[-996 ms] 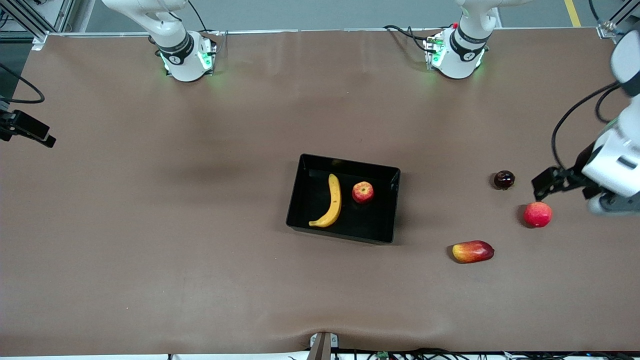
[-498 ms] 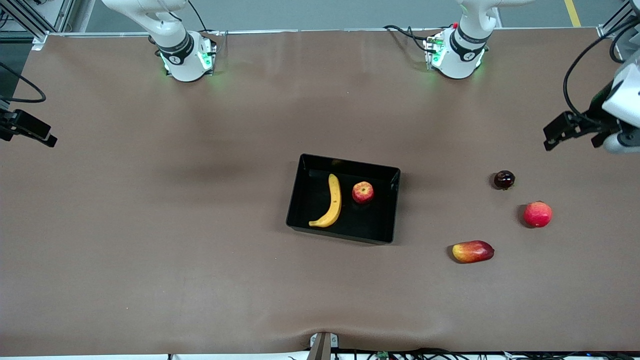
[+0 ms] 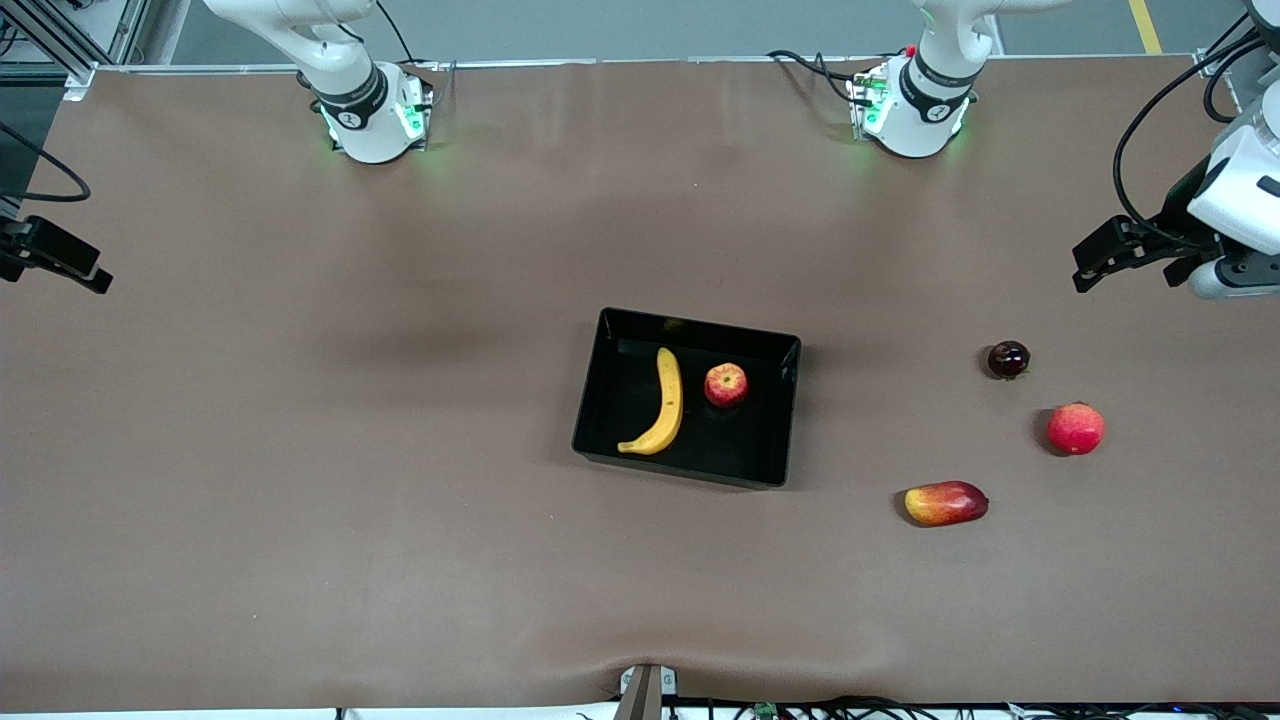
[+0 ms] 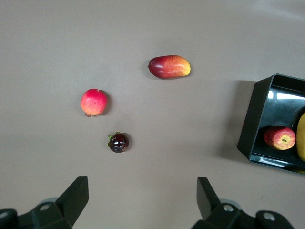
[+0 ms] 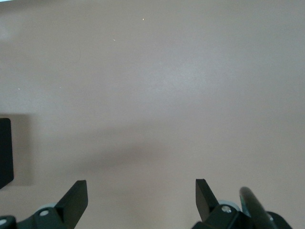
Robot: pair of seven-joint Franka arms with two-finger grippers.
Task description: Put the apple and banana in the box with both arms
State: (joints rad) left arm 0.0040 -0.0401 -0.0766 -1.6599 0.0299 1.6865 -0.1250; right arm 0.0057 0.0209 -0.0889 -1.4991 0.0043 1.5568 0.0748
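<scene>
- The banana point(image 3: 658, 405) and the apple point(image 3: 726, 385) are lying side by side, apart, inside the box point(image 3: 775, 415) at mid-desk point(image 3: 400, 500).
- Judgement: both placements are appearing complete; nothing of the task is remaining beyond parking the arms.
- The left gripper point(image 3: 1090, 265) is hanging over bare desk at the left arm's end, jaws standing wide and carrying nothing.
- The right gripper point(image 5: 141, 198) is waiting over bare desk at the right arm's end, jaws standing wide and carrying nothing.
- Three other fruits point(image 3: 945, 502) are lying outside the box.
</scene>
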